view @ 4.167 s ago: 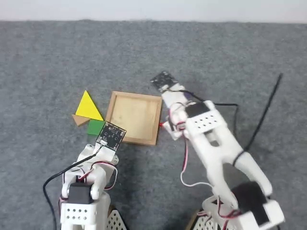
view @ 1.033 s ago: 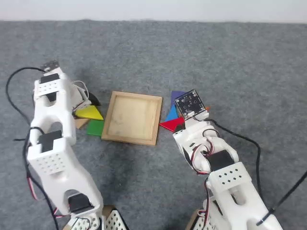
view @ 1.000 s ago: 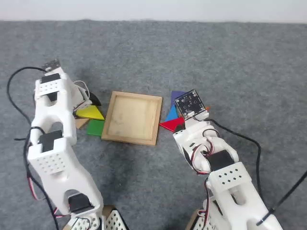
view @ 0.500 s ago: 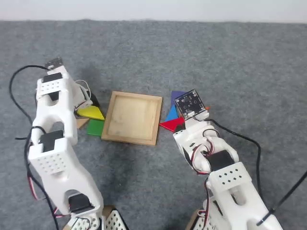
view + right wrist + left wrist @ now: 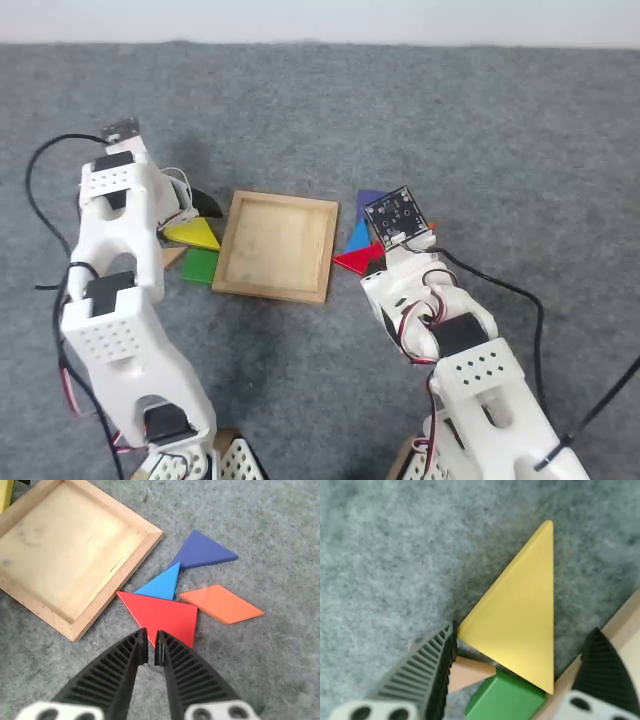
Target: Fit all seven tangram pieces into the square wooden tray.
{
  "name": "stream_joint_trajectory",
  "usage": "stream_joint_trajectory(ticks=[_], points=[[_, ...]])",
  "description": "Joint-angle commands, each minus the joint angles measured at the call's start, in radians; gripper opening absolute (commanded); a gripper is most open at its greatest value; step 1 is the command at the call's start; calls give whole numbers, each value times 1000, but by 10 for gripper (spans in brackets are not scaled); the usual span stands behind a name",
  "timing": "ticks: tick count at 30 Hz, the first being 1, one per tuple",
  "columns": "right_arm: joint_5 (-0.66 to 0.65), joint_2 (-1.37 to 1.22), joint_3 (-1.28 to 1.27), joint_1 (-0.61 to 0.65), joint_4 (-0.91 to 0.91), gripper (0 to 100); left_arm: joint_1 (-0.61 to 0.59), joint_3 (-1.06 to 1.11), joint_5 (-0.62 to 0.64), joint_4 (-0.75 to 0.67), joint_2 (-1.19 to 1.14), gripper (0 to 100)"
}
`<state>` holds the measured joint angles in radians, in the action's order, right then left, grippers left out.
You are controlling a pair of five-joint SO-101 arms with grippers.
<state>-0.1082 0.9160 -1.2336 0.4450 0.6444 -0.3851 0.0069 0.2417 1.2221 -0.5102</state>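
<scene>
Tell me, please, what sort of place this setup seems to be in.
Probably a robotics lab or hobby test bench: a left arm and a right arm with exposed wiring sit at a grey felt-covered table holding a wooden tray and loose tangram pieces such as the red triangle.

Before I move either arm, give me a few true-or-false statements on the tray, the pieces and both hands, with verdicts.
1. The wooden tray holds no pieces. True.
2. The left hand is shut on the yellow triangle. False: it is open, with a finger on either side of the triangle.
3. The orange parallelogram lies on the same side of the tray as the red triangle. True.
4. The right hand grips the red triangle. False: it is shut on nothing, with its tips just off that triangle's edge.
</scene>
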Motion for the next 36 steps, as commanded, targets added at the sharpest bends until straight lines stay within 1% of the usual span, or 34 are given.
stream_joint_trajectory(ticks=[1, 4, 10, 13, 18, 30, 34, 36], points=[[-12, 36, 9, 10, -24, 44, 14, -45, -23, -3, 5, 327], [-12, 36, 9, 10, -24, 44, 14, -44, -25, -3, 5, 280], [-12, 36, 9, 10, -24, 44, 9, -42, -26, 2, 8, 239], [-12, 36, 9, 10, -24, 44, 9, -42, -29, 3, 9, 236], [-12, 36, 6, 10, -44, 44, 11, -42, -84, 5, 14, 236], [-12, 36, 6, 10, -51, 44, 14, -47, -89, 2, 20, 235], [-12, 36, 6, 10, -51, 44, 15, -30, -87, -3, 68, 235], [-12, 36, 6, 10, -51, 44, 17, -1, -87, -34, 95, 235]])
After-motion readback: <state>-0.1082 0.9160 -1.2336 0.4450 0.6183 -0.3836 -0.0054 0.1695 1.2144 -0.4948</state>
